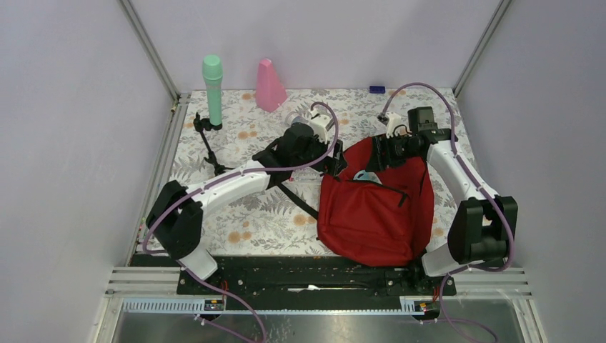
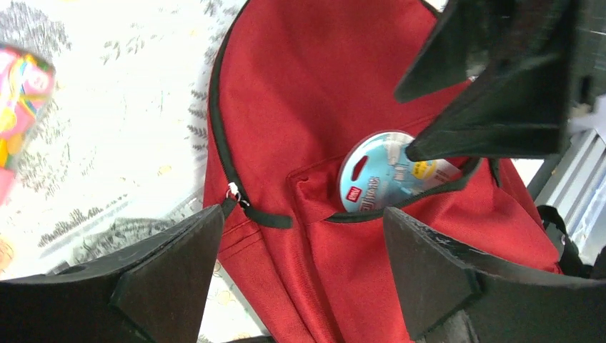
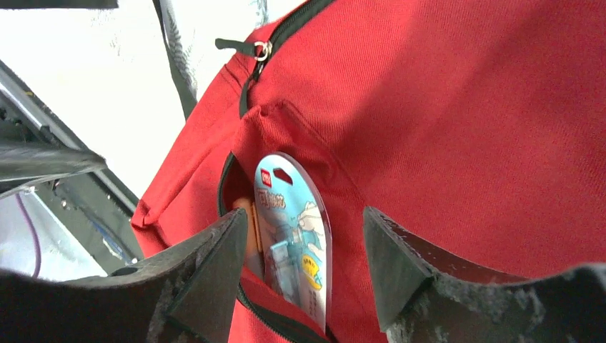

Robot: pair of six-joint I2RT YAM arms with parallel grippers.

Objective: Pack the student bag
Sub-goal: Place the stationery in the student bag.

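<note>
The student bag lies flat on the floral tabletop between the arms, its front pocket unzipped to take a blue blister card (half of it pokes out). The left fingers and right fingers hover spread over that pocket, pinching nothing; the card's red logo is readable.

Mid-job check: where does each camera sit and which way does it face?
Top external: above, behind the bases, looking down at the table; shows left arm, right arm, bag.
Left wrist: on that arm, faces the bag's pocket through the open left gripper; right gripper at upper right.
Right wrist: likewise, faces that pocket past its own open fingers.
Shared: both wrist views show the blue pack in the pocket.
</note>
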